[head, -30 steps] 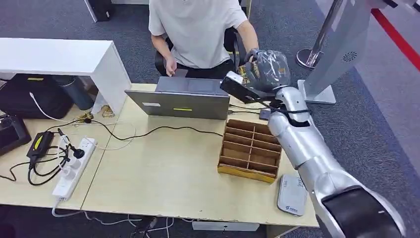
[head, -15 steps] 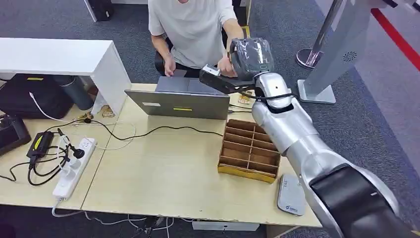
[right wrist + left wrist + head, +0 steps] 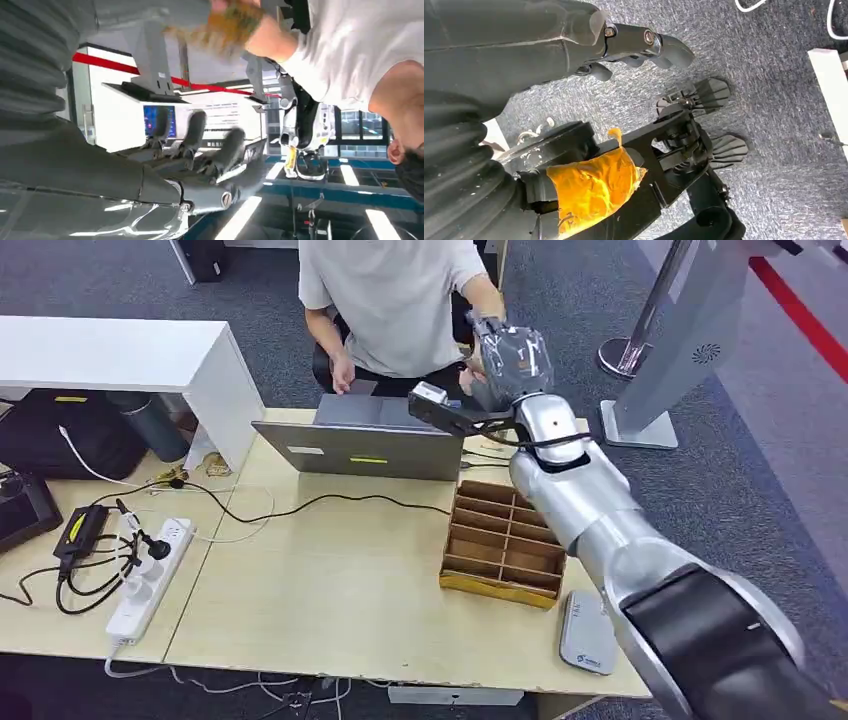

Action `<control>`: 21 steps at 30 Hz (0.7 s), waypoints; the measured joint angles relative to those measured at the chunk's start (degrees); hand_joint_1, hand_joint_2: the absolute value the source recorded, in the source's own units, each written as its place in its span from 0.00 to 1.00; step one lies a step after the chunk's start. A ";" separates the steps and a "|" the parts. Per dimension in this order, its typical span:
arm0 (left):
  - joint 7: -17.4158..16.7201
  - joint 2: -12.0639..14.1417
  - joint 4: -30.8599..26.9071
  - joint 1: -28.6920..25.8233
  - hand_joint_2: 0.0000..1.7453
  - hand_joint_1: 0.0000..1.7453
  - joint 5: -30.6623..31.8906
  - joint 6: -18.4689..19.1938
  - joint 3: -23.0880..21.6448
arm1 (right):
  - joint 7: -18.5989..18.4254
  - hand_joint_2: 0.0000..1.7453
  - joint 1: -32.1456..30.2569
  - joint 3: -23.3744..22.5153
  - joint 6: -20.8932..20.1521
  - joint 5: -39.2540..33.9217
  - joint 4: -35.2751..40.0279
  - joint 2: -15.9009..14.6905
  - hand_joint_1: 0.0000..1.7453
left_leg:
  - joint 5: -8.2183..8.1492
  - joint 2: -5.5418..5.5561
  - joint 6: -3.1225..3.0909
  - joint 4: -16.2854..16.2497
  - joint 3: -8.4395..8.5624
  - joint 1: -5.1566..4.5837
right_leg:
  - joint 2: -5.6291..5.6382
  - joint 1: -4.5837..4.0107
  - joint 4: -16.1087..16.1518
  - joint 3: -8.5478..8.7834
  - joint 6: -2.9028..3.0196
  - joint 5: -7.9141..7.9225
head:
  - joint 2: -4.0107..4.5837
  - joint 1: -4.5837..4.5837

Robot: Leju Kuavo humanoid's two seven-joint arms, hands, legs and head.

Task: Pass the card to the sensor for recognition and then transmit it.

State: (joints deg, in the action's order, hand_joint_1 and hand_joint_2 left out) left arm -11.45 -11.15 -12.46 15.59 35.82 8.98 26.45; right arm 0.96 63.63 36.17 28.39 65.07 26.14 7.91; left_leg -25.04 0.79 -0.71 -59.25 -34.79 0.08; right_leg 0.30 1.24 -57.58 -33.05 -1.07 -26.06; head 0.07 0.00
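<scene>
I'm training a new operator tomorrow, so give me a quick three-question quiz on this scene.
1. True or false: the right hand rests on the table.
2. What lies at the table's near right corner, just past the wooden tray? A) a power strip B) a grey pad C) a mug
3. Fill in: the open laptop stands between the robot and the seated ____.

Key:
1. False. The hand is raised beyond the laptop, fingers apart, holding nothing.
2. B
3. person
</scene>
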 joint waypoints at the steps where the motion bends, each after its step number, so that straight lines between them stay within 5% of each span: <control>1: 0.00 0.00 0.00 0.00 1.00 0.00 -0.02 0.02 0.00 | 0.24 1.00 -0.09 0.00 0.13 0.02 -0.04 -0.02 0.00 | 0.00 0.00 0.00 0.00 0.00 0.00 | 0.01 0.00 0.00 0.00 0.00 0.00 | 0.00 0.02; 9: -0.26 0.04 0.00 0.00 1.00 0.00 -0.28 0.07 -0.05 | 1.34 1.00 -0.52 0.02 0.94 -0.22 -0.13 -0.22 0.00 | 0.00 -0.01 0.00 0.00 -0.02 0.00 | 0.01 0.00 0.00 -0.03 0.00 0.00 | 0.00 0.02; 14: 0.87 0.07 0.00 -0.19 1.00 0.00 -2.12 -0.22 -0.02 | 7.05 1.00 -2.19 -0.65 3.58 -4.18 2.70 -1.46 0.00 | 0.00 0.00 0.00 0.00 -0.03 0.01 | 0.00 0.00 0.00 -0.04 0.00 0.00 | 0.00 0.00; 16: 1.92 0.15 0.00 -0.61 1.00 0.00 -3.36 -0.28 -0.02 | 11.16 1.00 -4.68 -1.24 3.56 -8.36 7.54 -3.29 0.00 | 0.00 0.02 0.00 0.00 -0.03 0.01 | -0.02 0.00 0.03 -0.03 0.00 0.00 | 0.00 0.00; 21: 4.13 0.77 0.00 -2.52 1.00 0.00 -5.77 -0.28 0.02 | 13.86 1.00 -13.12 -2.54 3.32 -12.46 22.11 -10.47 0.00 | -0.03 0.08 -0.04 -0.01 -0.11 0.00 | -0.09 0.02 0.09 -0.05 -0.04 -0.02 | 0.00 0.02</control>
State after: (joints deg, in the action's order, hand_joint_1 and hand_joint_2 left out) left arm -7.32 -10.38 -12.46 13.07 30.05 8.70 26.47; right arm 14.82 50.51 33.64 31.71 52.61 48.25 -2.56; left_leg -25.07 0.87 -0.75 -59.25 -34.90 0.08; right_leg 0.21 1.26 -57.49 -33.10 -1.11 -26.08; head 0.07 0.02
